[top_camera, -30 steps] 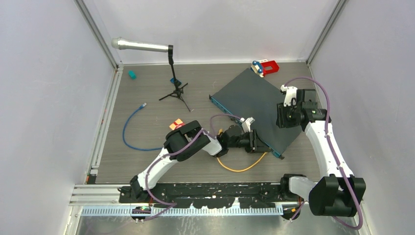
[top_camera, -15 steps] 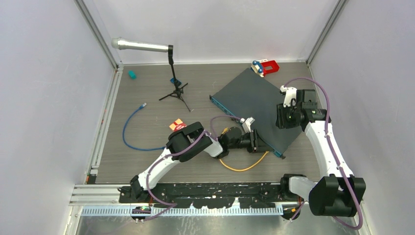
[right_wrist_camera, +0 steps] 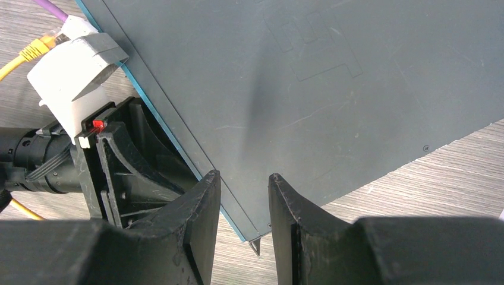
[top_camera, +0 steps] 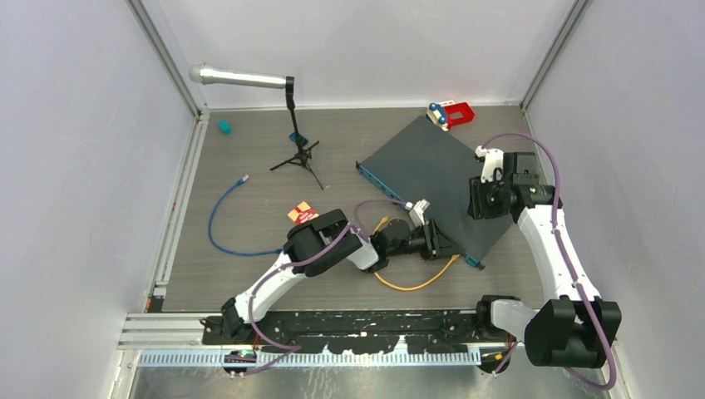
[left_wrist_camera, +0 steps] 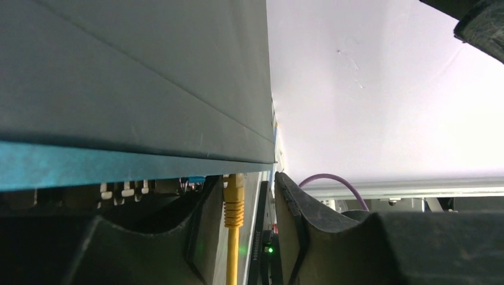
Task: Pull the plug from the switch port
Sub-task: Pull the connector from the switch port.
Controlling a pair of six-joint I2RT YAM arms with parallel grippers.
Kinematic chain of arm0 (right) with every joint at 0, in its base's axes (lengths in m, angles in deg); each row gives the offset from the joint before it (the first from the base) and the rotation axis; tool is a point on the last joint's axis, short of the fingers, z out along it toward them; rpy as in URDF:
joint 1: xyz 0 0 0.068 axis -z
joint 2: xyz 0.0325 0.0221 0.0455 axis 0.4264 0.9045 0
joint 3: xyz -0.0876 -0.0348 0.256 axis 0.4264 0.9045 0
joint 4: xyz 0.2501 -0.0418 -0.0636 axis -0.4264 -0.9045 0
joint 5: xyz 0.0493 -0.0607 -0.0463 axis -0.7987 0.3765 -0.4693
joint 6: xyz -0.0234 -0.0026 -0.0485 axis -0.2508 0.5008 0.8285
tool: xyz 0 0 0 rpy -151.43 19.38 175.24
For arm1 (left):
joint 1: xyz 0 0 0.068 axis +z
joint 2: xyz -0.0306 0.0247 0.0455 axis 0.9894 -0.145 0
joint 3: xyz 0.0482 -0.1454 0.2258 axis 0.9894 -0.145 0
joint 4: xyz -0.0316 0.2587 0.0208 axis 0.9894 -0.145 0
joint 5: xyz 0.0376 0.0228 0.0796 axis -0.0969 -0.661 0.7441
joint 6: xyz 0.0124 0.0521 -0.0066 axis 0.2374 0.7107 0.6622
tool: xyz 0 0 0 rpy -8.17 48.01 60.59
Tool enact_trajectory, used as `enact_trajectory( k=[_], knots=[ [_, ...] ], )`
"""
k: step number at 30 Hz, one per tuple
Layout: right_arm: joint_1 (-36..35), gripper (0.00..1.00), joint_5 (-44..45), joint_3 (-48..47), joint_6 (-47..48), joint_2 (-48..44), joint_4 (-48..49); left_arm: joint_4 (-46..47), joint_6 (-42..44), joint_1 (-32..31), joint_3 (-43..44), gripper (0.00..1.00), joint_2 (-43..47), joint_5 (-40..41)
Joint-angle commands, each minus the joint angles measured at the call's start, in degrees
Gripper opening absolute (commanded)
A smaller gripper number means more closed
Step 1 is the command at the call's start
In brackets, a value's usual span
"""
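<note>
The switch is a flat dark grey box with a thin blue front edge, lying at an angle on the table. In the left wrist view a yellow plug sits in a port under the blue edge. My left gripper is open, with the plug between its fingers, close to the left finger and apart from the other. In the top view it is at the switch's front edge. My right gripper is open and empty above the switch's near corner.
The yellow cable loops on the table in front of the switch. A blue cable lies at the left. A microphone on a tripod stands at the back, and a red, white and blue object lies behind the switch.
My left arm has shifted slightly right, bringing its gripper closer to the switch's front edge. My right arm has hardly moved.
</note>
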Motion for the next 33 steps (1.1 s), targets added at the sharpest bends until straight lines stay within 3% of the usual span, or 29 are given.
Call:
enact_trajectory(
  k=[1,22,33],
  knots=[
    [0.2,0.41,-0.8,-0.3,0.4,0.0,0.3,-4.5,-0.4,-1.7,0.5,0.37,-3.2,0.5],
    [0.2,0.41,-1.4,-0.2,0.9,0.7,-0.4,-4.9,0.4,-2.0,-0.8,0.00,-4.0,-0.9],
    [0.2,0.42,-4.9,0.9,6.1,2.4,-1.3,-3.3,-0.8,-2.0,-4.4,0.00,-0.6,-0.5]
  ],
)
